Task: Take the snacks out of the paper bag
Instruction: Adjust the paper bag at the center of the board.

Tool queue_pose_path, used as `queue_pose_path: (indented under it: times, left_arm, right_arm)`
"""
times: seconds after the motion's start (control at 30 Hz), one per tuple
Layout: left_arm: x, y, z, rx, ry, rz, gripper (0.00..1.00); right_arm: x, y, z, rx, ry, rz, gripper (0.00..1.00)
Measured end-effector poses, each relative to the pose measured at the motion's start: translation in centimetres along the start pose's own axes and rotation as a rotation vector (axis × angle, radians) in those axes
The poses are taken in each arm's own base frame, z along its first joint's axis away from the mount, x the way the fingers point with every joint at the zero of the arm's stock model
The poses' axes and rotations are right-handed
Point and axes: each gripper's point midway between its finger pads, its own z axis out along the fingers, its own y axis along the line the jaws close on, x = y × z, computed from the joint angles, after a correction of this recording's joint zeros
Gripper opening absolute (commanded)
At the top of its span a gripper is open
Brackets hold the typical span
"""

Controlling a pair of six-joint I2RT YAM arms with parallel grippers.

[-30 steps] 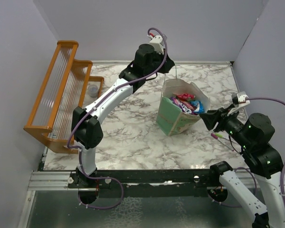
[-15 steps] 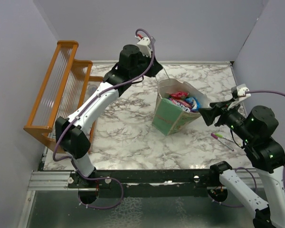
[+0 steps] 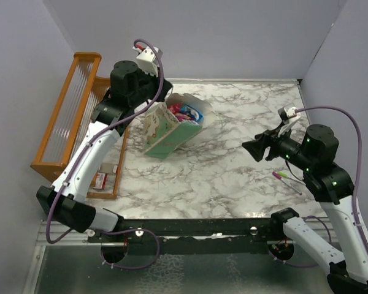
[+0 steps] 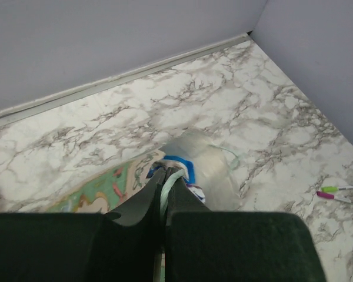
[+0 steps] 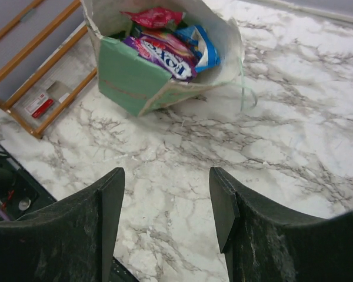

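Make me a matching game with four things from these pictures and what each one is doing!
Column one
1. left pincer
2. right pincer
3. snacks
4. pens

Column two
A. lying on the table, on the right side
B. open, holding nothing
C. inside the tilted paper bag
D. shut on the handle of the bag

Pairs: 1-D, 2-B, 3-C, 4-A

Overhead and wrist cameras (closer) share the paper bag [image 3: 167, 131].
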Motion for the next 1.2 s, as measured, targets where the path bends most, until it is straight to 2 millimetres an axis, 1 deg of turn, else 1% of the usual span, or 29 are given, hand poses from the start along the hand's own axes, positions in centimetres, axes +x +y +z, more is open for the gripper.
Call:
queue_pose_path:
  times: [0.13,0.3,0.37,0.5,0.57,0.6,0.63,0.7,0.73,0.8,0.93,1.0,1.1,1.13,1.2]
  left_arm:
    - [1.1,0.1,-1.8,-0.005,0.016,0.036,0.0]
    - [3.2,-0.2,-3.1,0.019,0.043,0.05,0.0]
    - [3.6,-0.5,-3.7,0.035,0.044,0.052,0.0]
    - [3.6,-1.4,-5.3,0.064,0.026,0.058,0.0]
    - [3.5,-1.9,-6.1,0.085,0.018,0.061,0.0]
    - [3.5,-1.9,-6.1,0.085,0.018,0.061,0.0]
    - [3.4,-2.1,-6.9,0.089,0.009,0.064,0.0]
    - [3.7,-2.2,-7.4,0.09,0.009,0.063,0.0]
    - [3.8,-2.3,-7.7,0.091,0.008,0.063,0.0]
    - [3.8,-2.4,-8.2,0.091,0.009,0.063,0.0]
    - [4.1,-2.5,-8.8,0.091,0.009,0.064,0.0]
    - [4.2,-2.5,-9.0,0.091,0.008,0.064,0.0]
    - [4.2,-2.6,-9.3,0.092,0.005,0.065,0.0]
    - [4.2,-2.6,-9.3,0.092,0.005,0.065,0.0]
    - [4.2,-2.6,-9.5,0.092,0.004,0.065,0.0]
  right_arm:
    - [1.1,0.4,1.6,-0.055,0.05,0.032,0.6]
    - [3.1,0.8,3.7,-0.12,0.119,0.095,0.61]
    - [3.9,1.1,4.7,-0.151,0.15,0.127,0.62]
    - [5.4,1.1,6.3,-0.18,0.181,0.185,0.66]
    - [6.1,0.7,7.3,-0.173,0.194,0.223,0.68]
    - [6.3,0.5,7.8,-0.163,0.197,0.242,0.68]
    - [6.4,0.2,8.3,-0.149,0.199,0.259,0.68]
    - [6.9,-0.6,9.6,-0.114,0.212,0.3,0.74]
    - [7.1,-0.9,10.1,-0.102,0.219,0.314,0.75]
    - [8.0,-1.4,11.2,-0.092,0.236,0.341,0.75]
    - [11.0,-2.3,12.5,-0.086,0.287,0.358,0.74]
    - [12.6,-2.4,13.2,-0.111,0.321,0.336,0.72]
    - [15.0,-2.3,13.6,-0.162,0.342,0.317,0.61]
    - [16.2,-2.3,13.6,-0.177,0.352,0.312,0.58]
    - [18.2,-2.5,13.8,-0.181,0.389,0.321,0.56]
